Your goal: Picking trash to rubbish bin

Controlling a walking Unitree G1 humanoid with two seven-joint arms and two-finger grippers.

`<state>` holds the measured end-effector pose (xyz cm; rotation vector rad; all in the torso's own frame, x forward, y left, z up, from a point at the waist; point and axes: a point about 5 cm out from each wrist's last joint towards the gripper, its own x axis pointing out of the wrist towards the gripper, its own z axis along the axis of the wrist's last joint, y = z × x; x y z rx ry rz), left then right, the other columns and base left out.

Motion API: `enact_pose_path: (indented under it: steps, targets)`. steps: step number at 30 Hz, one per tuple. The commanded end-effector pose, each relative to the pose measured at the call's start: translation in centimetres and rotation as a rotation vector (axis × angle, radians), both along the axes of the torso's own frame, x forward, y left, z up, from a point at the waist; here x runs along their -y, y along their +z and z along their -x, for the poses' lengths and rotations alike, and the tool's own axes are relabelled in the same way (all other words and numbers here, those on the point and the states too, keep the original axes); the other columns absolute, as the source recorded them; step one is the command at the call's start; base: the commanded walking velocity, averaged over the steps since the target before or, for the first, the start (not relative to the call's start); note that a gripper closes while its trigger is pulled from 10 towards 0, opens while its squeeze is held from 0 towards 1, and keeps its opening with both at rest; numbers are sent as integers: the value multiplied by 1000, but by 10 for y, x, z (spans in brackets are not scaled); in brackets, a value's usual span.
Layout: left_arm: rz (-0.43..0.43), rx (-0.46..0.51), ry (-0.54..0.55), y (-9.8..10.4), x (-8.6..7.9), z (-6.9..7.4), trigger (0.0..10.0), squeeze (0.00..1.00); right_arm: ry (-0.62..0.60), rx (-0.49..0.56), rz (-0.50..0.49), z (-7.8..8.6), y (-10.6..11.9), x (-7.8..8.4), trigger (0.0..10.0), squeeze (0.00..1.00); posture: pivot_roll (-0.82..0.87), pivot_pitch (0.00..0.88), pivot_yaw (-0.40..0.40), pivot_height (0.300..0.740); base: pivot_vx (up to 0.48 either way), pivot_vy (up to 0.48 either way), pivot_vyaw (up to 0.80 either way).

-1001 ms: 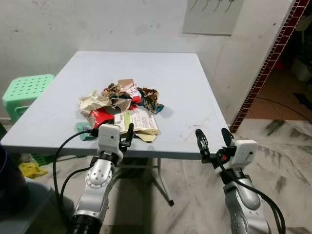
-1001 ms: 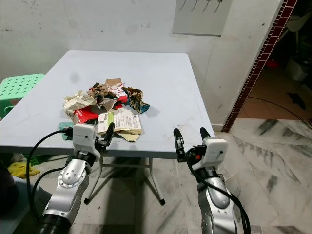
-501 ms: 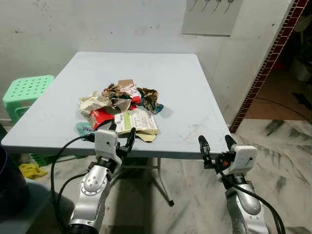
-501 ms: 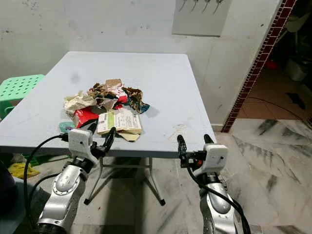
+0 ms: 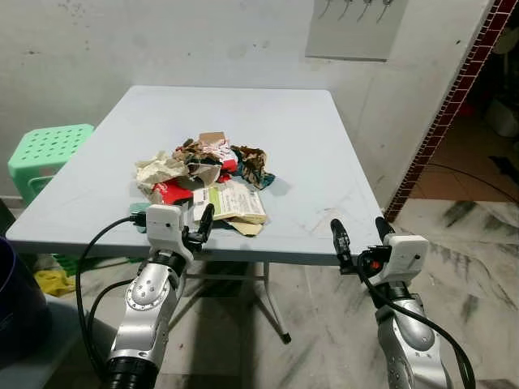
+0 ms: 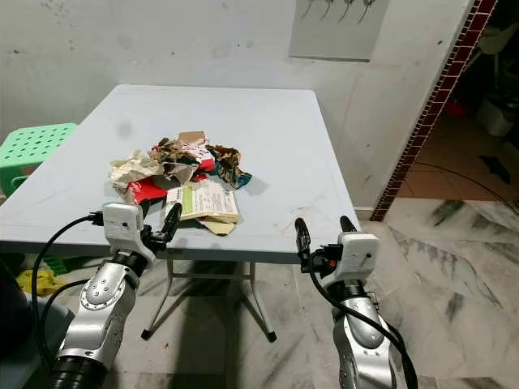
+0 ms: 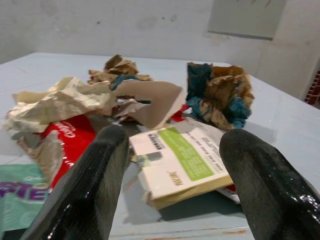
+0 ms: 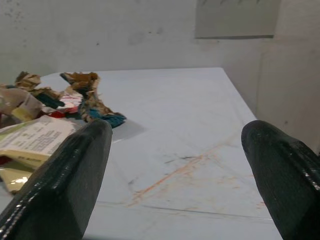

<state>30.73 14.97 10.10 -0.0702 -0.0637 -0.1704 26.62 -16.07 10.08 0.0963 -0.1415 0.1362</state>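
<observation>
Left eye view shows the trash pile (image 5: 207, 178) lying untouched on the desk (image 5: 316, 146), the left hand (image 5: 193, 224) at the near edge with fingers apart, the right hand (image 5: 358, 239) likewise spread and empty, so nothing is binned yet.

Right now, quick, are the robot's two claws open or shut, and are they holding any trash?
Left gripper: open, holding nothing, at the table edge facing the trash pile.
Right gripper: open, holding nothing, at the table edge.
</observation>
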Motion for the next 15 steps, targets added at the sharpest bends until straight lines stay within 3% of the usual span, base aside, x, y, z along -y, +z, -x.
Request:
enact_pose_path:
  steps: [1,15]
  targets:
    - [6,0,-4,3,1,-3,10000,0,5,25,6,-1,8,0,10000,0,-47,0,-21,740,0,319,0]
    - [4,3,-19,6,5,-6,10000,0,11,21,8,2,7,-1,10000,0,-55,0,-17,740,0,338,0]
